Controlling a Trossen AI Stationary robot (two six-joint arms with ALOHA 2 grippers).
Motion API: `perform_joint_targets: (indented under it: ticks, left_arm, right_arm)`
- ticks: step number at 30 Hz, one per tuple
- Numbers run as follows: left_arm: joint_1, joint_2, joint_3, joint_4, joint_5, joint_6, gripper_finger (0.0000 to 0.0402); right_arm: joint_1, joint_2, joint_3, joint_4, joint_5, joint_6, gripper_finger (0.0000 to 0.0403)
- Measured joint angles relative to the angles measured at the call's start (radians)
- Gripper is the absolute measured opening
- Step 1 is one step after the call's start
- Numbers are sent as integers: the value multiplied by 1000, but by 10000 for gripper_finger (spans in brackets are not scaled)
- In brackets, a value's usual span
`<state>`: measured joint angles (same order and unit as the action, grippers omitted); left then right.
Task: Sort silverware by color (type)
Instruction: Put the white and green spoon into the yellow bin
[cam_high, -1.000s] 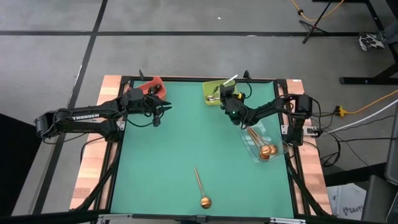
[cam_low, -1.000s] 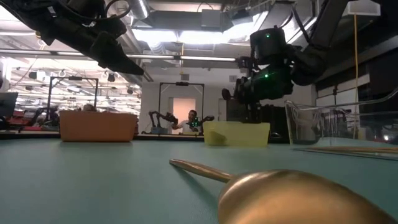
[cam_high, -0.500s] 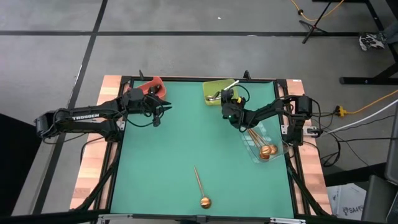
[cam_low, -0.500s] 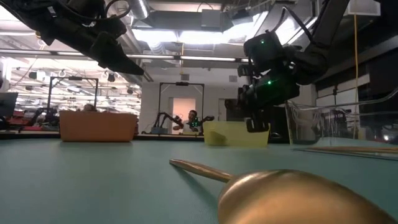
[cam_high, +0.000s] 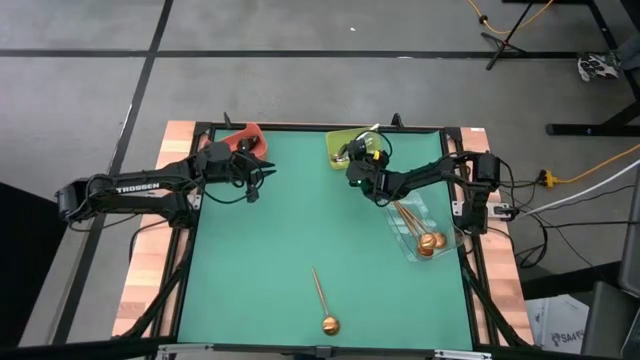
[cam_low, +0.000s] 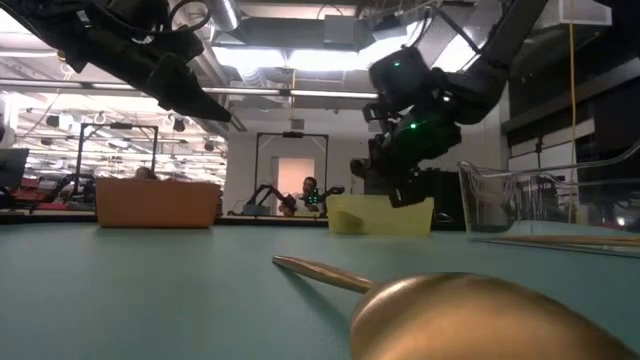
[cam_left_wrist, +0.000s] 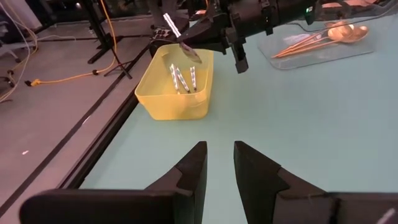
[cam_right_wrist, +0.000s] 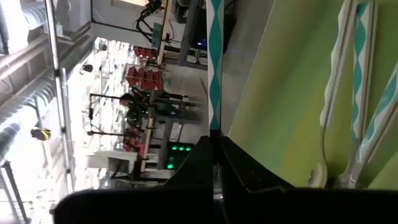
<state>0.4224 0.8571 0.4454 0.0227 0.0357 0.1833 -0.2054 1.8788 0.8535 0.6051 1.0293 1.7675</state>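
From above, you see one copper-gold spoon (cam_high: 322, 301) lying alone on the green table (cam_high: 270, 260) near its front edge, round bowl toward you, and more copper-gold spoons (cam_high: 420, 232) together in the clear bin (cam_high: 443, 240) at the right side. The right gripper (cam_high: 352, 152) sits at the yellow-green bin (cam_high: 345, 143) at the far edge, clamped on a silver spoon (cam_high: 366, 133) whose pale handle sticks out over the bin. The left gripper (cam_high: 268, 171) hovers beside the red bin (cam_high: 246, 137), holding nothing, its fingers a little apart. The red bin's contents are hidden by the arm. At table height, the lone spoon's bowl fills the foreground, blurred and cut off at the lower edge, its handle running back across the table. The right gripper hangs in front of the yellow-green bin, but you cannot make out the spoon it grips against the dark body. Through the left wrist camera you see the left gripper's fingers (cam_left_wrist: 189, 171) standing slightly parted over bare table, and beyond them the yellow-green bin holding three silver spoons (cam_left_wrist: 181, 78) with patterned handles, the gripped silver spoon tilted just above the bin's rim. The right wrist camera shows its own fingers pressed tight together, with pale teal-patterned handles lying on the bin's yellow-green floor; the held spoon's handle stands up plainly from the fingertips there.
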Motion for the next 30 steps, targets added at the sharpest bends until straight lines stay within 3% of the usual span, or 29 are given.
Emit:
perform_joint_targets:
  ticks: [16,30]
  left_arm:
    - [0,0,0,-7,0,0,73]
    - [0,0,0,-7,0,0,73]
  right_arm:
    - [-6,105,36,-88,-6,224,0]
    - [-6,112,37,-88,-5,226,5]
